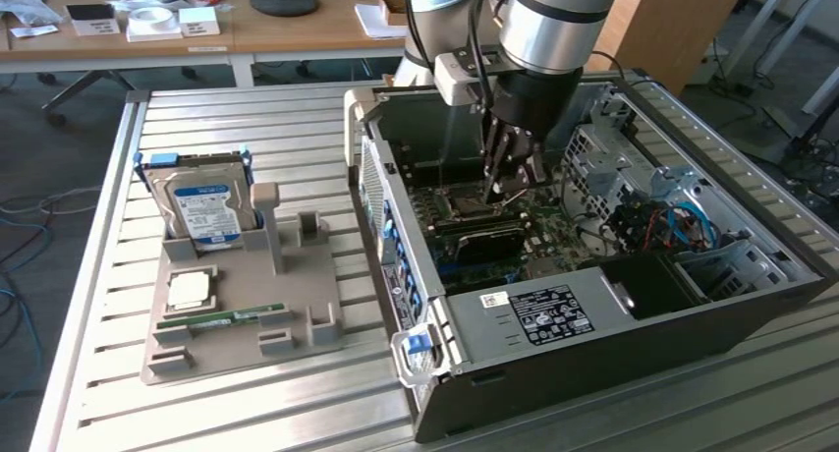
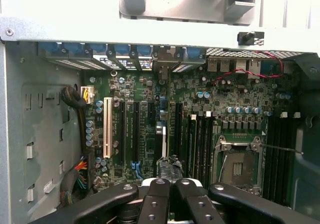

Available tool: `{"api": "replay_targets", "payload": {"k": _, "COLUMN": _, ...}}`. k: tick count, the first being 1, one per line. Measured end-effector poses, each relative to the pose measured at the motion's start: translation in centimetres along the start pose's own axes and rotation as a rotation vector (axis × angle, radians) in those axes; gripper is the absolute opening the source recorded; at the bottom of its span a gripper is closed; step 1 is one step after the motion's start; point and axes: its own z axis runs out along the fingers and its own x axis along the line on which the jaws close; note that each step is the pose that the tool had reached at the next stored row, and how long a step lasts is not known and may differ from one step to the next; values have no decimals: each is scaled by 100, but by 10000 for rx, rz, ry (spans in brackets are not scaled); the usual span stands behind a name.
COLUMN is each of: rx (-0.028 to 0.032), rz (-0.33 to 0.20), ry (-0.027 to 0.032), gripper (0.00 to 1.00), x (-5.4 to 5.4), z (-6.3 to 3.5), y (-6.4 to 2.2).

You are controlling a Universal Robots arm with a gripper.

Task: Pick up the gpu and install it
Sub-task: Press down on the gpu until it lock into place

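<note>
The gpu (image 1: 488,244) stands on edge in the motherboard inside the open computer case (image 1: 373,177), its black face showing in the exterior view. In the wrist view the gpu (image 2: 167,166) shows as a thin dark edge running along the expansion slots. My gripper (image 1: 502,192) reaches down into the case and hangs just above the card. The black fingers (image 2: 155,199) are pressed together, so the gripper (image 2: 171,183) is shut, with its tips right over the card's upper edge. I see nothing between the fingers.
A grey parts holder (image 1: 302,305) lies on the slatted table at the exterior view's left, carrying a hard drive (image 1: 203,211), a CPU (image 1: 191,290) and a RAM stick (image 1: 223,319). The CPU socket (image 2: 237,166), drive cages and cables (image 1: 669,221) crowd the case.
</note>
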Motion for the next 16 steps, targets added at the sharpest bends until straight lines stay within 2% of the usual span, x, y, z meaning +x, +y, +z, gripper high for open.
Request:
{"api": "replay_targets", "payload": {"k": 6, "rx": 0, "rz": -1, "ry": -3, "gripper": 11, "x": 1, "z": 18, "y": -36}}
{"api": "replay_targets", "payload": {"k": 11, "rx": 0, "rz": 4, "ry": -3, "gripper": 11, "x": -4, "z": 105, "y": -35}}
{"api": "replay_targets", "payload": {"k": 16, "rx": 2, "rz": 40, "ry": -4, "gripper": 11, "x": -32, "z": 142, "y": -34}}
